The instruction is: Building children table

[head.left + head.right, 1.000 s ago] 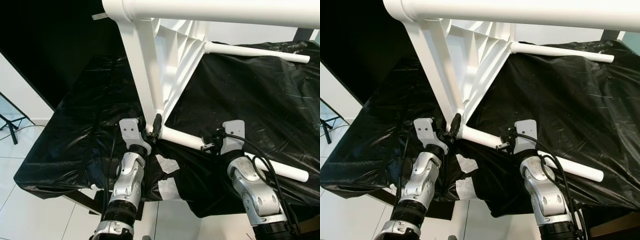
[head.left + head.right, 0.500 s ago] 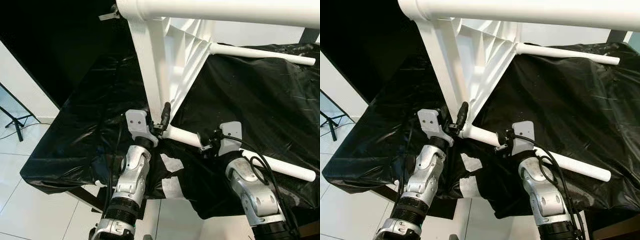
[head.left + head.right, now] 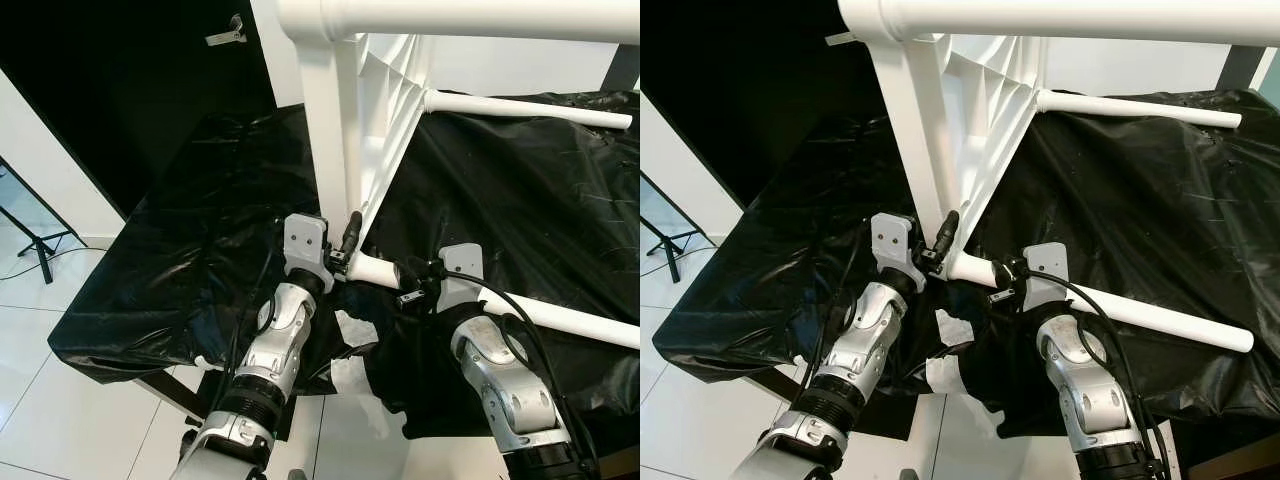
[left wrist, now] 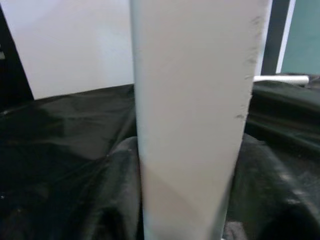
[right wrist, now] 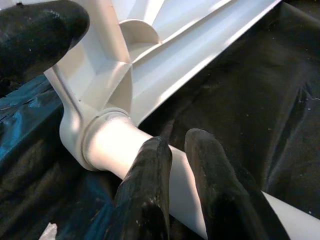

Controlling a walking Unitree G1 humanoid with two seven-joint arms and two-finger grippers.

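The white children's table (image 3: 390,110) stands on its edge on a black-covered surface (image 3: 180,260), ribbed underside facing right. One leg (image 3: 480,15) crosses the top of the view, another (image 3: 520,105) lies further back, and a third (image 3: 560,320) runs along the covering to the right. My left gripper (image 3: 345,240) is shut on the frame's upright edge (image 4: 190,120) at the lowest corner. My right gripper (image 5: 179,142) is slightly open, with both fingers lying on the third leg just beside its socket (image 5: 100,135).
Crumpled black plastic sheeting covers the whole work surface, and its near edge (image 3: 120,350) drops to a white tiled floor. White paper scraps (image 3: 945,330) lie between my arms. A tripod foot (image 3: 40,245) stands at the left by a white wall.
The table's lower corner and my left gripper have shifted right, closer to my right gripper, and the upright edge stands straighter. My right gripper has stayed on the leg.
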